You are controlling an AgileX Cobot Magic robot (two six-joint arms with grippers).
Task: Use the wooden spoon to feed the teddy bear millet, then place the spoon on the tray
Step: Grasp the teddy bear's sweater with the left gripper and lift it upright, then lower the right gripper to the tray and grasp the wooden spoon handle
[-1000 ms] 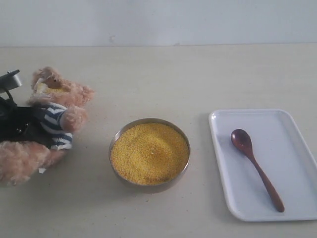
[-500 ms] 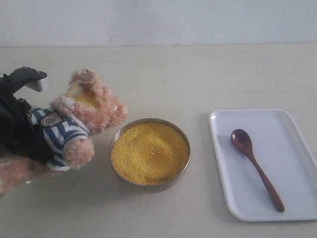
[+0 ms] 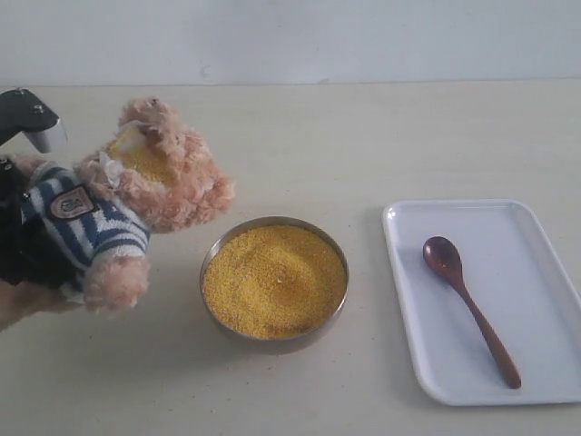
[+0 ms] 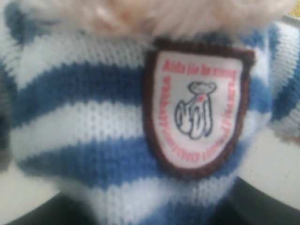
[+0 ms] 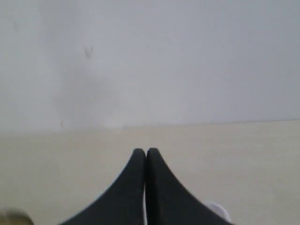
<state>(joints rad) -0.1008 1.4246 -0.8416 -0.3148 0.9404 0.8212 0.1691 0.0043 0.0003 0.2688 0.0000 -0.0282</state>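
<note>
Clamping the teddy bear (image 3: pixel 118 204) in the left gripper (image 3: pixel 32 250), tilted toward the millet (image 3: pixel 274 280); pinching the right gripper (image 5: pixel 145 152), seen only wrist-side, closed on nothing, facing the wall.

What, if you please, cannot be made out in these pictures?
Left gripper's jaws: partly hidden by the fluffy light-brown teddy bear in the exterior view; its striped shirt fills the left wrist view.
Chest badge lettering: blurred, left wrist view.
Flat white plastic tray's near right corner: cut off, exterior view.
</note>
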